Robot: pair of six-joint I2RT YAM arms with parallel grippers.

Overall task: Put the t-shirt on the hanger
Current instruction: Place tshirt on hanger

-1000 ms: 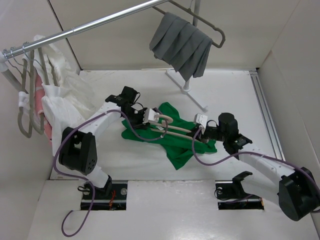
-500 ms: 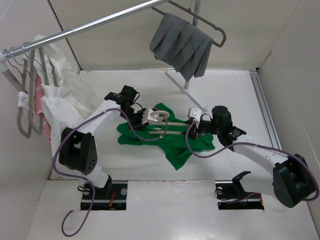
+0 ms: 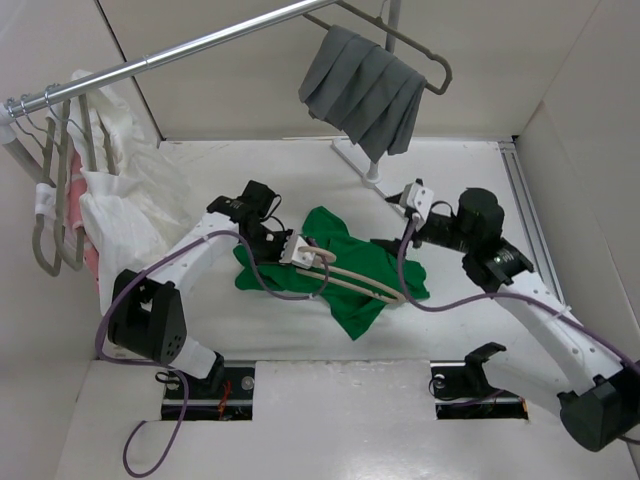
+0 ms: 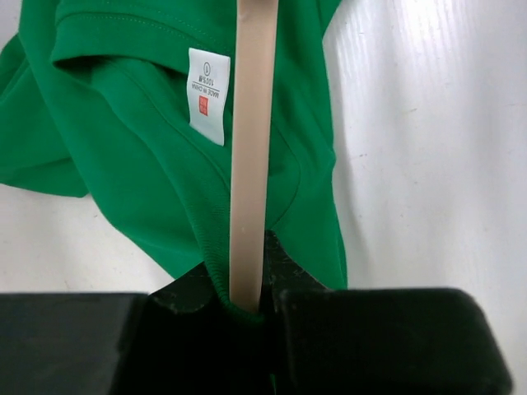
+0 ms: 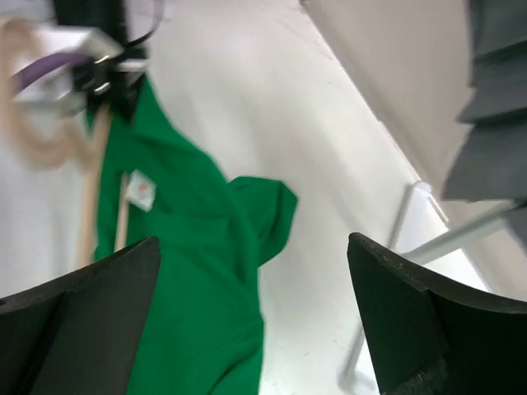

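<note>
Tabletop of matte white (image 3: 470, 180) spreads under everything, and a shiny round metal rail (image 3: 200, 45) slants across above its far side. Crinkled white garments (image 3: 120, 190) hang at the rail's left end, and a grey pleated cloth (image 3: 365, 90) droops from a grey hanger near its right.

The bright green cotton t-shirt (image 3: 350, 270) lies crumpled in soft folds mid-table, between the two arms. The smooth beige clothes hanger (image 3: 355, 280) shows over the green cloth, its slim bars running from the left arm toward the lower right.

The left gripper (image 4: 247, 309) is pinched on one flat beige bar, with a ribbed green edge caught beside it. The right gripper (image 5: 254, 247) hangs above the shirt, its black fingers spread wide, holding nothing. A small white rectangular neck label (image 4: 206, 96) sits just beside the bar.
</note>
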